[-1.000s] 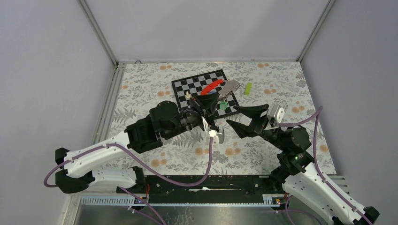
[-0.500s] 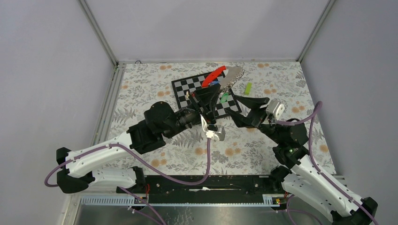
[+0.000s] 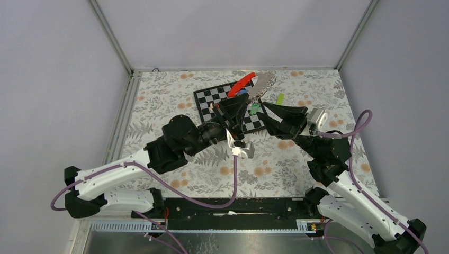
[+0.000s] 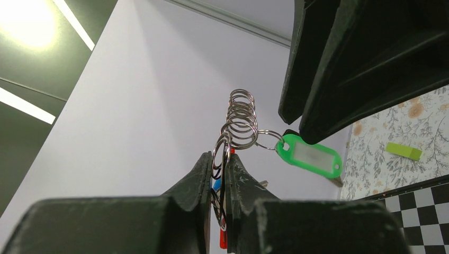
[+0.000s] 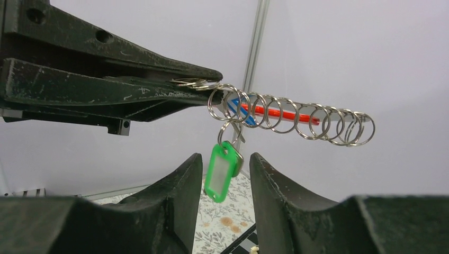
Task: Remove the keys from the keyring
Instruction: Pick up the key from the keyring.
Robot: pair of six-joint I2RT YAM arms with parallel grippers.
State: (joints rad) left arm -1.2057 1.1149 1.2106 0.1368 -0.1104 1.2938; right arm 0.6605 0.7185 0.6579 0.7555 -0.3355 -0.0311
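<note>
While left gripper clamps keyring, right gripper gapes, green-tagged key hanging just beyond its jaws.

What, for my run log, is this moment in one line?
left gripper: shut on keyring, held aloft | right gripper: open, just short of green tag

Left arm & right arm: white lower links on blk bases, matte-blk upper links/wrist housings, purple cables routed ext., silver-grey wrist cam blocks, blk tapered fingers w/ scuff marks & screw holes.
</note>
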